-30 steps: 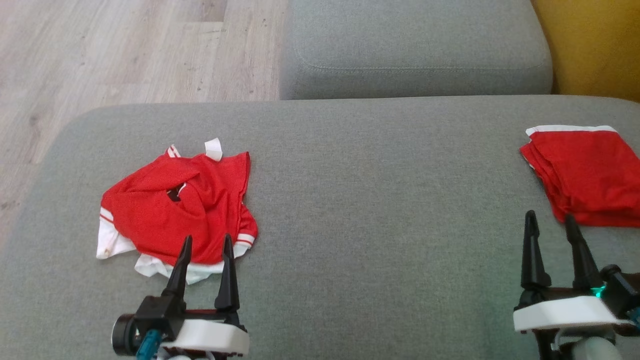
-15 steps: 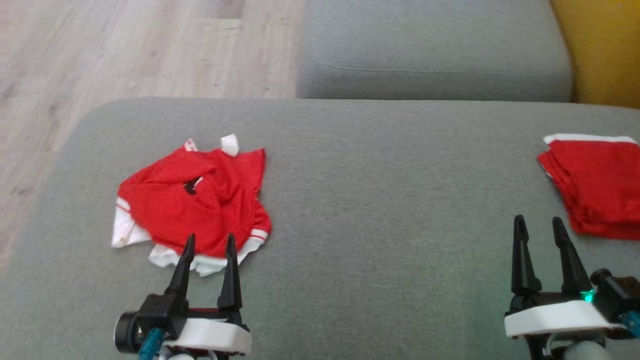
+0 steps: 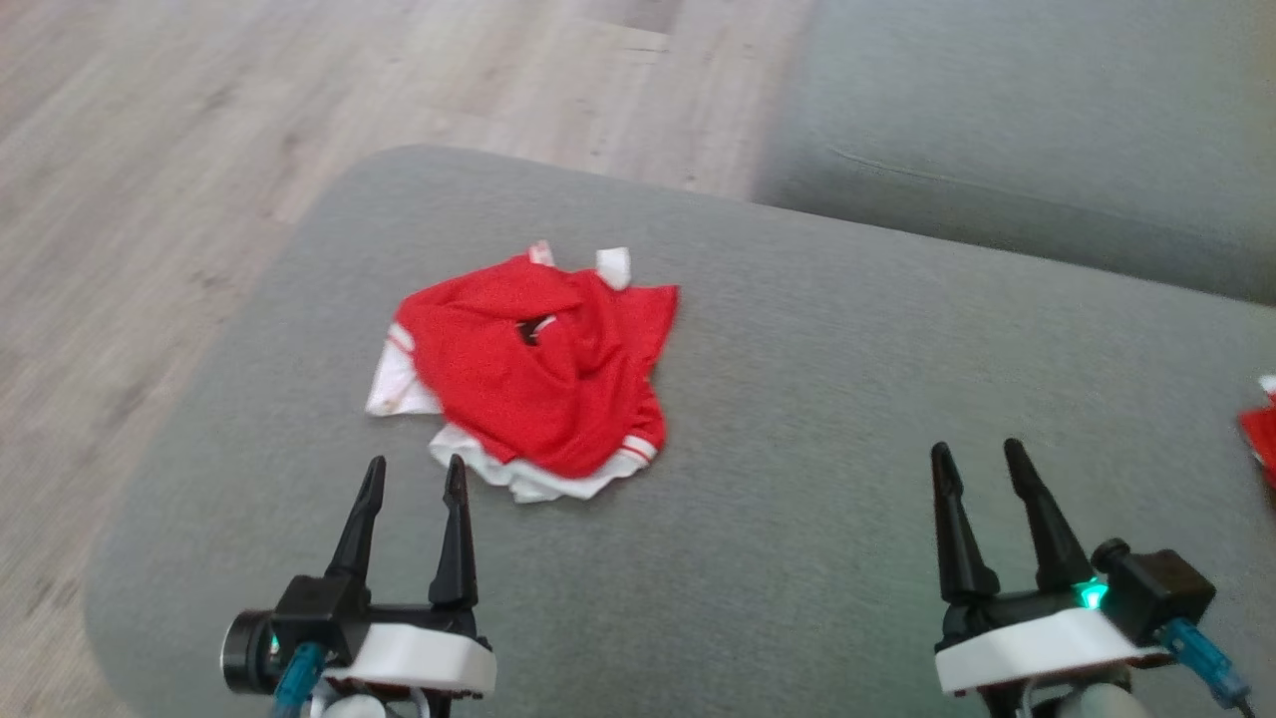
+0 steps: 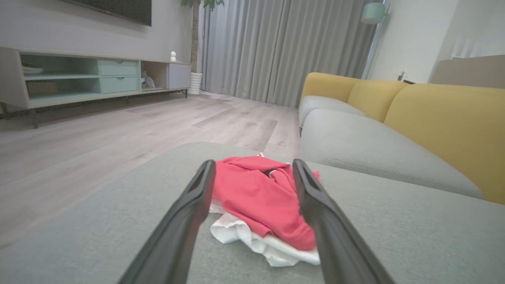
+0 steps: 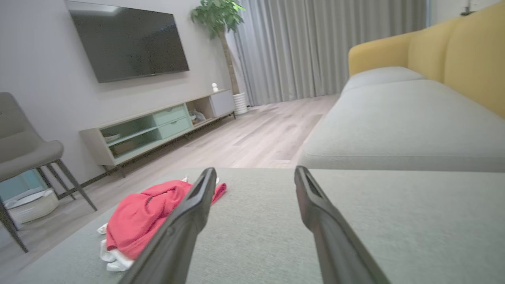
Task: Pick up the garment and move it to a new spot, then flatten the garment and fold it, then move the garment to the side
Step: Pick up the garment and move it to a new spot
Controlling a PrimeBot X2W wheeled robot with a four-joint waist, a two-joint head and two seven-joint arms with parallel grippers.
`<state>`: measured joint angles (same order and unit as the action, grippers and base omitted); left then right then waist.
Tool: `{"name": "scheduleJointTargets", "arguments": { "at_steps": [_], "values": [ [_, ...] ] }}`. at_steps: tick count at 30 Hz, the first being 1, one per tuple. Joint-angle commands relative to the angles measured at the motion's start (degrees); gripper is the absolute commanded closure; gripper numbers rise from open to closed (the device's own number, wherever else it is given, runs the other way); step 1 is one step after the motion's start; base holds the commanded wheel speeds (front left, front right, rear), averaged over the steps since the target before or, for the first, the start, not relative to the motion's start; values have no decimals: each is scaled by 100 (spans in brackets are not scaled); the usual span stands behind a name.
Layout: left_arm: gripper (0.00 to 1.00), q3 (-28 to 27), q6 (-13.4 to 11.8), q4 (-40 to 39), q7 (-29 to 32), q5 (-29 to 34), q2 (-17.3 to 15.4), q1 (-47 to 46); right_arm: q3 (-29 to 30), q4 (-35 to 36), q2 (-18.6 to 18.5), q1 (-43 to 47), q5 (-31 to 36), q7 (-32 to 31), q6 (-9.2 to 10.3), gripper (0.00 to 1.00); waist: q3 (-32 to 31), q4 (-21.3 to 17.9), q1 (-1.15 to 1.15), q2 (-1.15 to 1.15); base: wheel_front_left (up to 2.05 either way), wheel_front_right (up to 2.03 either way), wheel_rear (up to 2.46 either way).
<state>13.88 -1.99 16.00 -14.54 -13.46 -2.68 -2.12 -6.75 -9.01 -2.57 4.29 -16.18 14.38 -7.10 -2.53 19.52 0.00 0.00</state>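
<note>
Head view, framing: the whole picture has shifted since a second ago. We take that as our camera swinging left, not as things moving.
Head view, garment: the garment (image 3: 533, 374) lies crumpled, red over white, on the seat (image 3: 817, 419). It now sits just left of centre, where before it was at the left. The heap itself looks unchanged.
Head view, red pile: the red pile (image 3: 1260, 436) filled the right of the frame a second ago. Now it is a sliver at the right edge.
Head view, left gripper: the left gripper (image 3: 415, 462) is at lower left, jaws spread and empty. Its tips stop just short of the white hem and do not touch it. A second ago they overlapped the hem in the frame.
Head view, right gripper: the right gripper (image 3: 977, 446) is at lower right, jaws spread and empty, over bare seat and well apart from the garment.
Left wrist view: the garment (image 4: 256, 193) sits centre frame between our two fingers, resting on the seat, untouched.
Right wrist view: the garment (image 5: 146, 221) lies at lower left, beyond the left finger, with bare seat ahead.
Meaning: we judge that the pick-up has not begun. The turn has squared us to the garment, the left gripper is the nearer one, and the move to a new spot, flattening and folding all remain.
</note>
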Motion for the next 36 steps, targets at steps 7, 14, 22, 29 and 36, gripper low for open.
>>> {"name": "scheduleJointTargets", "arguments": {
  "at_steps": [7, 14, 22, 29, 36],
  "values": [
    [0, -217, 27, -149, -46, 100, -20, -153, -393, 134, -31, -66, -99, 62, -39, 0, -96, 614, 0, 0, 0, 0, 0],
    [0, -287, 19, -199, -46, 39, -20, -137, -461, 126, -31, -86, -105, 62, -39, 0, -64, 619, 0, 0, 0, 0, 0],
    [0, -325, 269, -49, -46, 203, -43, -930, -369, 190, -31, -279, 32, 62, -39, 0, 469, 284, 0, 0, 0, 0, 0],
    [0, 158, 838, 1240, 994, 251, -208, -3272, -177, 409, -31, -760, 234, 62, -39, 0, 1359, -223, 0, 0, 0, 0, 0],
    [0, 1251, 944, 2139, 2853, -766, -408, -4937, -131, 622, -31, -1181, 169, 62, -39, 0, 1999, -747, 0, 0, 0, 0, 0]
  ]
}}
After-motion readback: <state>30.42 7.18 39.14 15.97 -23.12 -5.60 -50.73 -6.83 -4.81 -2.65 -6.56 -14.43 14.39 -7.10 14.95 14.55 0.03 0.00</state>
